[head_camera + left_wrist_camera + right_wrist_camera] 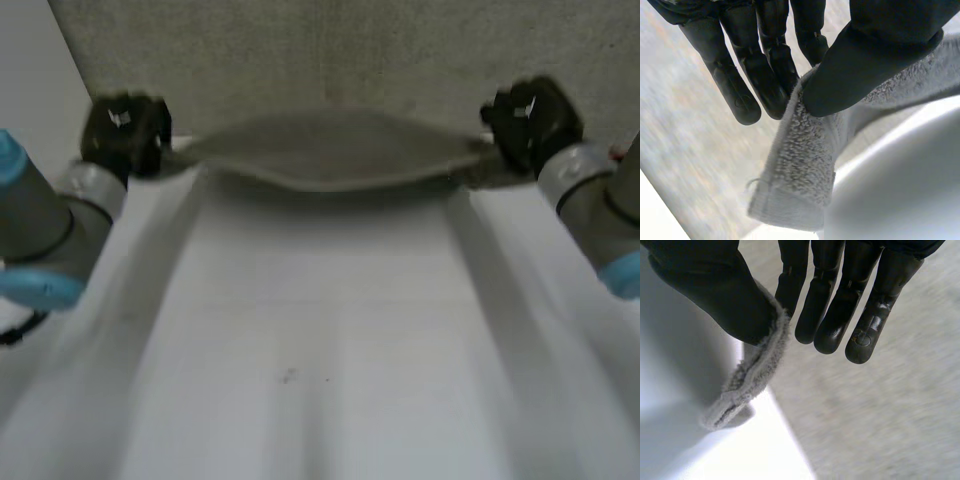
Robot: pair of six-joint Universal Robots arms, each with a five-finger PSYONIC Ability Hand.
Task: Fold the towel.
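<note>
Fingers [740, 95] and thumb of the left hand [125, 130] pinch one end of the towel [330, 150]; the right hand [525, 122] pinches the other. I hold its long axis stretched hand to hand, apparently just above the far edge of the table [330, 330], neither hand nearer.

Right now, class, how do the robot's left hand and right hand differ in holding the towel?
The left hand holds the left end of the towel, the right hand its right end. A broad flap hangs below the left hand's thumb; a narrow strip below the right hand's. Both pinch it, thumb against fingers.
</note>
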